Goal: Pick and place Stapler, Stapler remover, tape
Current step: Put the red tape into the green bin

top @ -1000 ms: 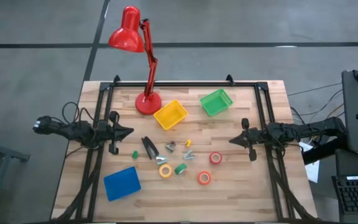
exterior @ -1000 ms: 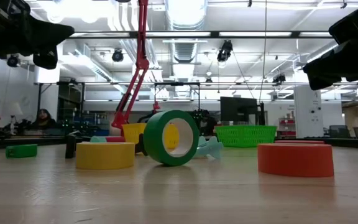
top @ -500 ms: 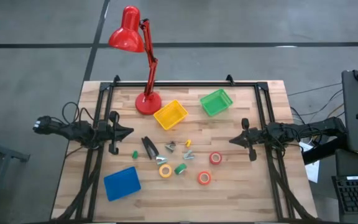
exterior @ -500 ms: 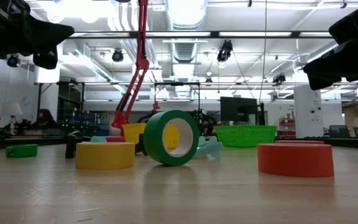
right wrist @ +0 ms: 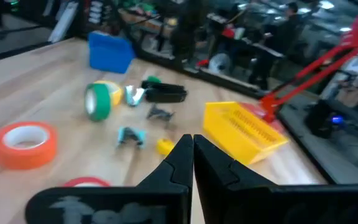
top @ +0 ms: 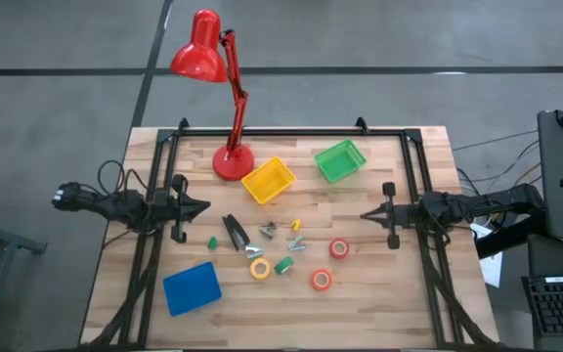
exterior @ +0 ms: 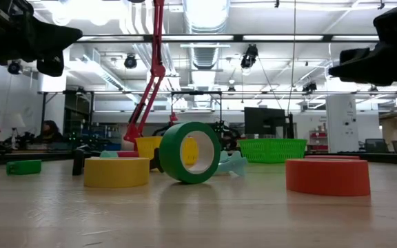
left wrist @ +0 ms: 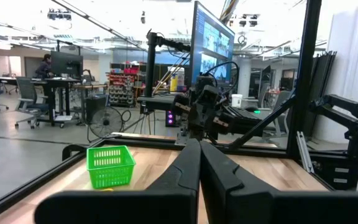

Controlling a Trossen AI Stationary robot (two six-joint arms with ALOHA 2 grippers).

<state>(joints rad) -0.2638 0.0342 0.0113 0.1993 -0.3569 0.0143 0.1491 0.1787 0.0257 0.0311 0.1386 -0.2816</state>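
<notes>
The slim black stapler lies flat on the wooden table left of centre and also shows in the right wrist view. Tape rolls sit near it: yellow, green standing on its edge, red, orange and a small green one. Small metal staple removers lie among them. My left gripper is shut and empty, above the table left of the stapler. My right gripper is shut and empty, above the table right of the red roll.
A yellow bin and a green bin stand at the far middle and a blue bin at the near left. A red desk lamp stands on the far left. A black frame rings the table.
My right gripper has turned at the wrist and tipped to a more level pose, staying shut over the table's right part. The left arm and the things on the table have kept still.
</notes>
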